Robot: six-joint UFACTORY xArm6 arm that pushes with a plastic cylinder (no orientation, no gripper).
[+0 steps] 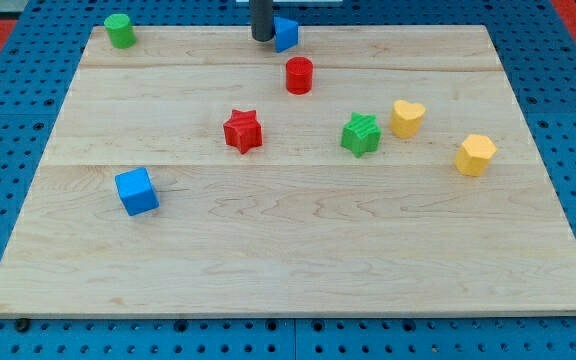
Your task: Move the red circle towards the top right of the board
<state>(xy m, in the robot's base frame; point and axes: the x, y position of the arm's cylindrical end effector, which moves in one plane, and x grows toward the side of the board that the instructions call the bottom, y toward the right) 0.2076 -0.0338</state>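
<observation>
A pale wooden board (298, 260) is seen laid over a blue pegboard surface (8, 100); eight blocks are carried on it; a green cylinder (120, 30) is set at the view's top left; a blue block (286, 33) is placed at the top edge, with a red circle (299, 75) just below it; a red star (242, 131) is found near the middle; a green star (361, 134), a yellow heart (406, 117) and a yellow block (475, 154) are spread towards the view's right; a blue cube (136, 190) is set at the left.

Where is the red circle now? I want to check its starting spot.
The red circle sits near the board's top centre, just below the blue block and my tip, above the red star.
</observation>
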